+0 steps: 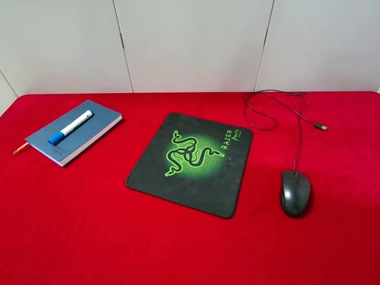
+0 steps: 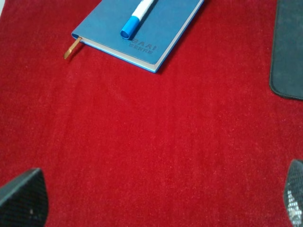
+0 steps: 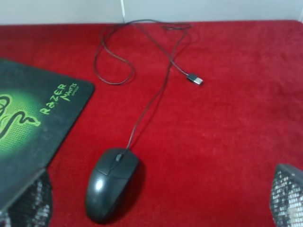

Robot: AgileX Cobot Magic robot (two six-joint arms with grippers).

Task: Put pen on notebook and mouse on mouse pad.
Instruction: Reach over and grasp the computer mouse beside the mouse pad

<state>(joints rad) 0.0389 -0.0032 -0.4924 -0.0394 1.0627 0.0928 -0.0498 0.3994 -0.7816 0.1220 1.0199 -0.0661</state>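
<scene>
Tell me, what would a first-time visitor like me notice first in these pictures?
Probably the bright red cloth covering the whole table, and near its middle the black mouse pad with its glowing green snake logo. To the pad's right a black mouse sits on the cloth, not on the pad. At the back left a white pen with a blue cap lies diagonally on a blue notebook.

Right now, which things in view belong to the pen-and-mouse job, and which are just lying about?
Job: pen, notebook, mouse, mouse pad.
Just there: red tablecloth, white wall panels; no other loose items seen.
</scene>
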